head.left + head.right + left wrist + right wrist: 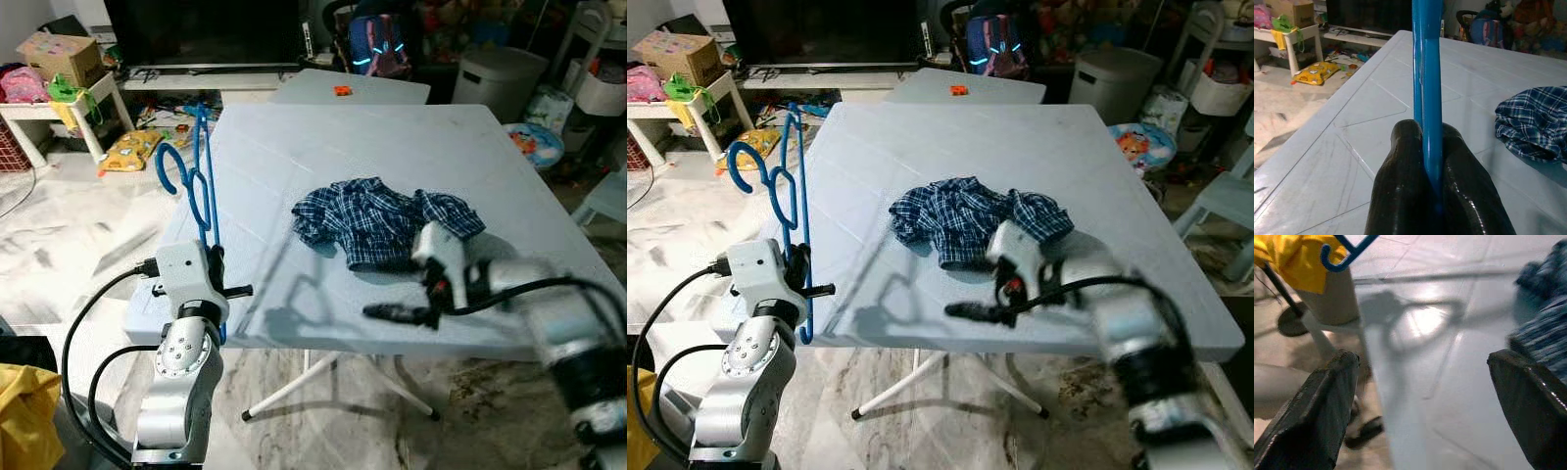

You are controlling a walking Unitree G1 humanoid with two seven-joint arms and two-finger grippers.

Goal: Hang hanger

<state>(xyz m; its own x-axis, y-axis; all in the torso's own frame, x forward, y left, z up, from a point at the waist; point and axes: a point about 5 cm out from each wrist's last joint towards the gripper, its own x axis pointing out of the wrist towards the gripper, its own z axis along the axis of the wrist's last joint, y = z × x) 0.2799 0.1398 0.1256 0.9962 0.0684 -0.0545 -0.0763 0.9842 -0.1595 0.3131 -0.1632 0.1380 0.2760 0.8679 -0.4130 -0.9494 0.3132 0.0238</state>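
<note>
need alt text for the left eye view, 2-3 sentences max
The left gripper holds a blue hanger upright at the near left edge of a white folding table. The right gripper hovers open over the table's near edge, just in front of a crumpled blue plaid shirt. A cluttered room lies beyond.

glossy blue plastic hanger (199, 176); soft, rumpled checked cloth shirt (377, 221), centre frame; matt, lightly scuffed white plastic table (323, 147); smooth, shiny black fingers (1405, 186).
</note>
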